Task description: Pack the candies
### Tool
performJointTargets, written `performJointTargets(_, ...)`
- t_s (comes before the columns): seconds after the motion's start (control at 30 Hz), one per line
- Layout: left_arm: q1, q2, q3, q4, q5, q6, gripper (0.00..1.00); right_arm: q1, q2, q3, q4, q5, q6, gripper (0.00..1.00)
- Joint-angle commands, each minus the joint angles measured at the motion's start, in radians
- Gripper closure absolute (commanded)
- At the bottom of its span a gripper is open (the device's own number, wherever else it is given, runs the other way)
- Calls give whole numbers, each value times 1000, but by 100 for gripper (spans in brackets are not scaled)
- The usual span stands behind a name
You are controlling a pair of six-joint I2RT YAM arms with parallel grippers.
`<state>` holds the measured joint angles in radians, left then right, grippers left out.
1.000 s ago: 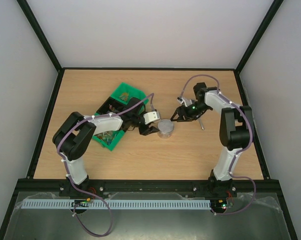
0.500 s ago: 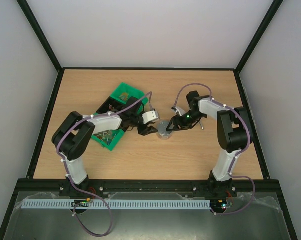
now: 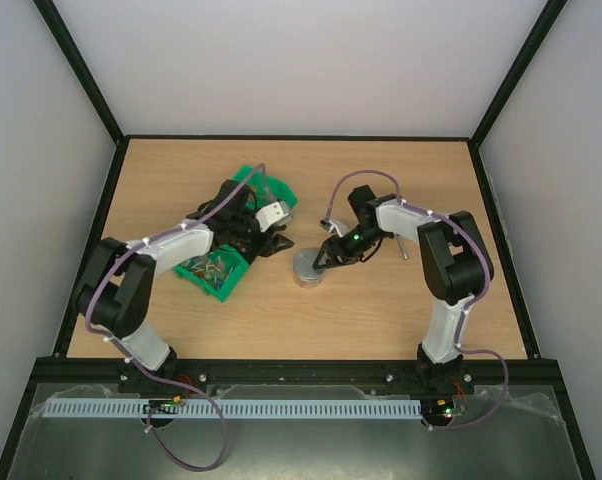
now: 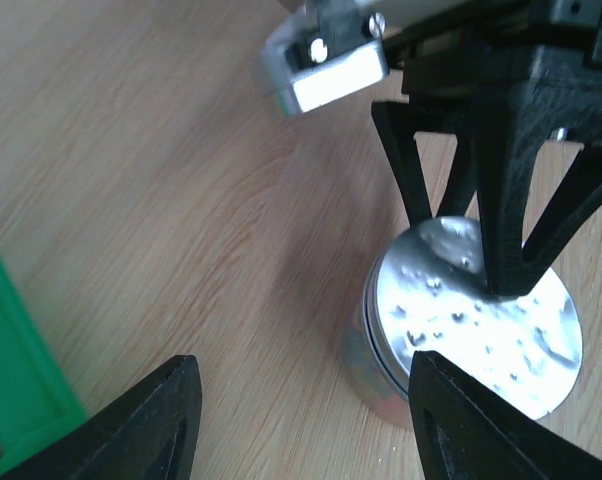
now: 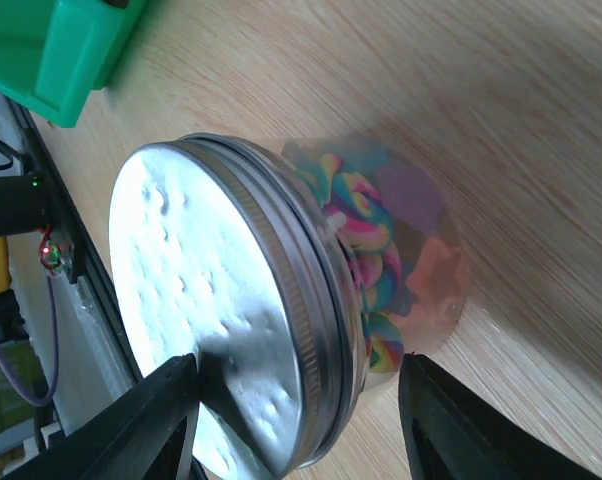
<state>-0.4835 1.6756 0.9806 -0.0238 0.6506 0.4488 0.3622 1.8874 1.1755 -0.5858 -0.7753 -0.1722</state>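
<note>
A glass jar with a round silver lid stands on the table, and swirled candies show through its wall. More candies lie in the green bin. My right gripper is open. One of its fingertips rests on the lid, and the other hangs past the jar's far rim. My left gripper is open and empty to the left of the jar. In the top view the left gripper sits between the bin and the jar.
The green bin lies under the left arm. A slim metal tool rests on the wood on the near side of the right forearm. Black rails frame the table.
The jar has slid left and nearer under my right gripper, which followed it. My left gripper has pulled back from the jar toward the green bin.
</note>
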Motion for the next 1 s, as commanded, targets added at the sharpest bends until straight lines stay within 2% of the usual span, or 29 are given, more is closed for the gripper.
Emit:
performJointTargets(0.0,35,-95,-42,-72,13,5,40,57,48,34,55,-33,62,45)
performJointTargets(0.23,72,-204,-69,-125,-24,-13,34,135,107,91,90,-46,67,44)
performJointTargets(0.37,95,-256,-73,-158,-37,10,30,134,91,102,73,-43,31,38)
performJointTargets(0.5,55,-263,-68,-259,-35,173,40,91,24,81,105,-53,11,36)
performJointTargets(0.6,17,-233,-62,-273,-43,224,46,64,7,79,89,-52,-15,37)
performJointTargets(0.77,-35,-134,-35,-279,-57,247,48,58,4,67,71,-44,-32,40)
performJointTargets(0.97,-53,-81,-82,-234,-123,275,50,8,-75,37,112,-30,-15,39)
